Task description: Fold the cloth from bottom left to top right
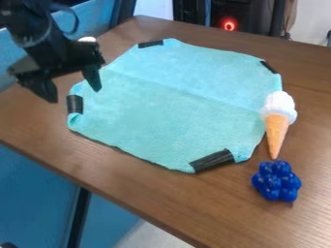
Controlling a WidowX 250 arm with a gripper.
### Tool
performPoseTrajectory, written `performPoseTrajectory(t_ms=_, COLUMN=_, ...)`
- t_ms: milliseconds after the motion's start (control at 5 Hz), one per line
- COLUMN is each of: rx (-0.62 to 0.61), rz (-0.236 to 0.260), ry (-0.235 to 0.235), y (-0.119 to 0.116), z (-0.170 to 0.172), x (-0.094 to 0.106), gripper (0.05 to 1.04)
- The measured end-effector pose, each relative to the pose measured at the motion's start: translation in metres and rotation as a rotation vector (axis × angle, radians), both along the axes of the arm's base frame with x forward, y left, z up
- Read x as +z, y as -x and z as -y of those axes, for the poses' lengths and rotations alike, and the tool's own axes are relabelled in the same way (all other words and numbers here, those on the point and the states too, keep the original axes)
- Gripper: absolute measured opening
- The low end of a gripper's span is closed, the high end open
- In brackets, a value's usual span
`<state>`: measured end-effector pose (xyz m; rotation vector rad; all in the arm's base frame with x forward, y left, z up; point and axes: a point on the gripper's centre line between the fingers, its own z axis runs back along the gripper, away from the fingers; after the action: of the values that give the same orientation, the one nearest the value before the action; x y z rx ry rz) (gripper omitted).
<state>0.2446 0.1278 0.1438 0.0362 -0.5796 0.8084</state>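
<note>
The gripper [69,91] hangs at the upper left, its jaws spread wide apart. One tip overlaps the left side of the turquoise cloth [174,109] in the view; whether it touches the fabric, I cannot tell. The cloth lies spread out on the brown desk [129,186], with black strips at its corners. At its right edge sits a toy ice cream cone [277,123], and near the cone's tip a dark blue bumpy toy [277,181].

On my table [312,145], the cloth [174,104] lies mid-frame, the ice-cream cone [278,121] at its right edge, the grape cluster [276,181] below the cone.
</note>
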Motion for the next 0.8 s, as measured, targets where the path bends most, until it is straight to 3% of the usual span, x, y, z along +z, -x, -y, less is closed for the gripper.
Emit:
performPoseTrajectory(t_ms=200, rx=0.055, rz=0.012, ry=-0.033, y=-0.003, z=-0.015, x=-0.011, gripper=0.999)
performPoseTrajectory(t_ms=400, rx=0.082, rz=-0.01, ry=-0.048, y=-0.003, z=-0.033, x=-0.026, gripper=0.999)
performPoseTrajectory(t_ms=800, rx=0.1, rz=-0.036, ry=-0.05, y=-0.009, z=-0.052, x=-0.042, gripper=0.999)
